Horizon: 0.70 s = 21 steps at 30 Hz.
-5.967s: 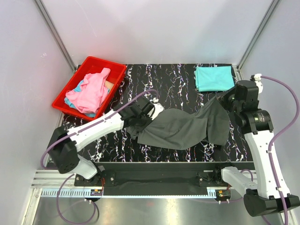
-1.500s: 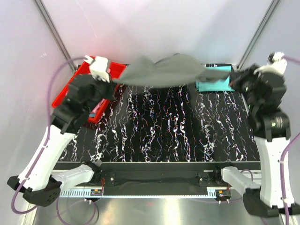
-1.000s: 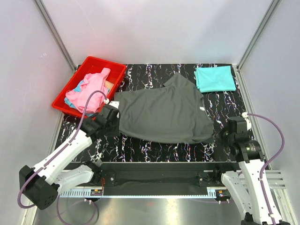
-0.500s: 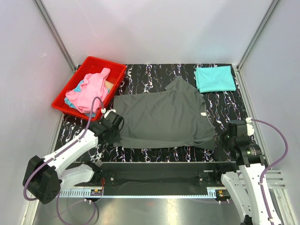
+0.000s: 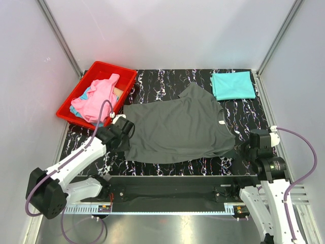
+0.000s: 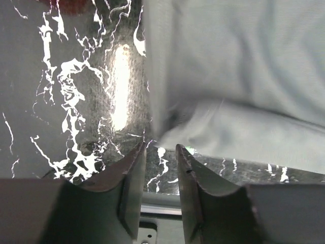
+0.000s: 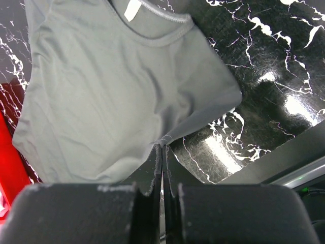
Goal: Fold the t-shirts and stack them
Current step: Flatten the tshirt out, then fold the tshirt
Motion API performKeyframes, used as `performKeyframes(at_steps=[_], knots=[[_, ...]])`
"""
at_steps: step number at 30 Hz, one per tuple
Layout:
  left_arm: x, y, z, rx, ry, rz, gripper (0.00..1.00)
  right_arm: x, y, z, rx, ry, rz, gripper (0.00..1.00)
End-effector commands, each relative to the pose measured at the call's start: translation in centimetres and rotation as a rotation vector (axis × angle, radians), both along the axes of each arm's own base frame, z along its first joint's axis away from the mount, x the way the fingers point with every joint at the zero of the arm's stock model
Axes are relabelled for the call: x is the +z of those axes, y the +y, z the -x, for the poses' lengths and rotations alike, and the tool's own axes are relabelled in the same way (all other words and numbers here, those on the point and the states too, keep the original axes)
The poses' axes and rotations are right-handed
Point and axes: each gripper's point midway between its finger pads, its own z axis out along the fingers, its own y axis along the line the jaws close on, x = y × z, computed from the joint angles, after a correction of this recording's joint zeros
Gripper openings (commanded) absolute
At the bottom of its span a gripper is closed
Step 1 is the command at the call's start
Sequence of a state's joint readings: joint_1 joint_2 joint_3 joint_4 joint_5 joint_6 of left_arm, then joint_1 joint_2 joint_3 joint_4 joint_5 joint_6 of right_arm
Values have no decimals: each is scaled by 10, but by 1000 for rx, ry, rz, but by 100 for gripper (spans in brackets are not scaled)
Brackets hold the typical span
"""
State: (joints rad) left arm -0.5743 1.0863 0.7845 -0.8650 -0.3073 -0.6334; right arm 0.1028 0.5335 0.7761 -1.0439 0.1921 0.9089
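**A:** What do the wrist cameras add?

**B:** The left wrist view shows the left pincer [image 6: 158, 150] spread, with bare counter [image 6: 76, 76] in the gap. The hem of the charcoal t-shirt [image 6: 233, 76] lies just past its tips. The right wrist view shows the right pincer [image 7: 162, 148] pressed together on a puckered edge of that shirt.

**A:** And from above?

**B:** The shirt lies spread out mid-counter. Farther back, a folded teal t-shirt [image 5: 232, 85] sits at the right corner and a pink t-shirt [image 5: 101, 96] is heaped in the red bin [image 5: 109, 66] at the left.

**A:** Any writing?

**B:** Only a white neck tag [image 7: 133, 8], too small to read.
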Motion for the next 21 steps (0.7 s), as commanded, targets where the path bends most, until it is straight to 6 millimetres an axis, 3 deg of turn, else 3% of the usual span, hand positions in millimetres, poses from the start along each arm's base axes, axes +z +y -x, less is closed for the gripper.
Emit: performKeyframes(at_steps=[1, 5, 6, 9, 12, 17, 21], knots=[[4, -3, -6, -25, -10, -10, 37, 19, -3, -5, -7, -75, 8, 0], [10, 0, -8, -26, -17, -29, 45, 24, 0, -6, 9, -93, 3, 0], [11, -5, -7, -47, -16, -6, 47, 24, 1, -6, 15, -94, 1, 0], [14, -47, 2, -239, -9, 192, 49, 25, 4, -10, 30, -99, -11, 0], [9, -56, -4, -270, -32, 226, 53, 25, 6, -12, 37, -107, -16, 0], [-8, -61, -20, -301, 29, 217, 42, 28, 6, -14, 52, -130, -5, 0], [-12, -65, -27, -298, 52, 303, 42, 33, 6, -14, 61, -145, 2, 0]])
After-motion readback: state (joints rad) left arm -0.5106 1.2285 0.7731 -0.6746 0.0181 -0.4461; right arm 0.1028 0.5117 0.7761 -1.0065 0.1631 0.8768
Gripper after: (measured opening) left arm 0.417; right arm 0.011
